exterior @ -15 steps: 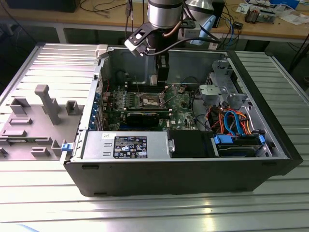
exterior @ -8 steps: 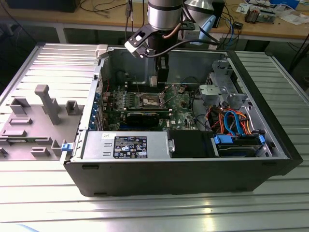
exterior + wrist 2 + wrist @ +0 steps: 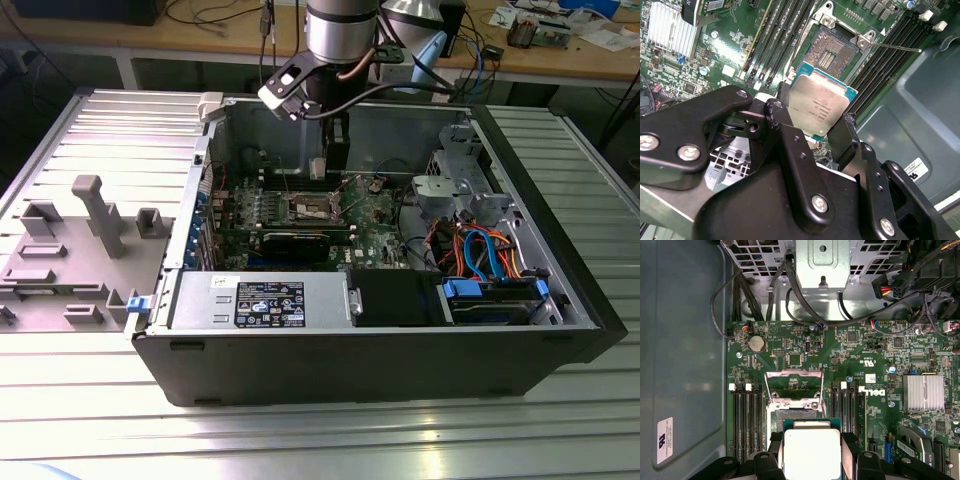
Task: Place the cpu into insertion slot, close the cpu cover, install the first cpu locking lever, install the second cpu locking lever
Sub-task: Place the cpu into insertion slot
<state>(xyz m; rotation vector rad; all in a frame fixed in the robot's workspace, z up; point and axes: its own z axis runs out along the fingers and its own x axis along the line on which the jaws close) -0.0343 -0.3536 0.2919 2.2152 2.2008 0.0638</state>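
Observation:
My gripper [image 3: 335, 162] reaches down into the open computer case [image 3: 560, 300], above the green motherboard [image 3: 375, 215]. It is shut on the cpu [image 3: 822, 102], a small square chip with a dull silver top, gripped by its edges between the black fingers [image 3: 785, 100]. In the first wrist view the cpu [image 3: 811, 452] hangs just short of the insertion slot [image 3: 792, 412], apart from it. The insertion slot [image 3: 832, 50] lies open with its contact field bare. The cpu cover [image 3: 794, 375] stands raised at the slot's far side. A thin locking lever [image 3: 900, 48] sticks out beside the slot.
Long black memory slots [image 3: 745, 420] flank the socket on both sides. A finned heatsink [image 3: 923, 391] sits on the board. A power supply [image 3: 260, 300], a drive cage [image 3: 455, 185] and coloured cables [image 3: 480, 250] crowd the case. A grey fixture plate [image 3: 70, 240] lies outside it.

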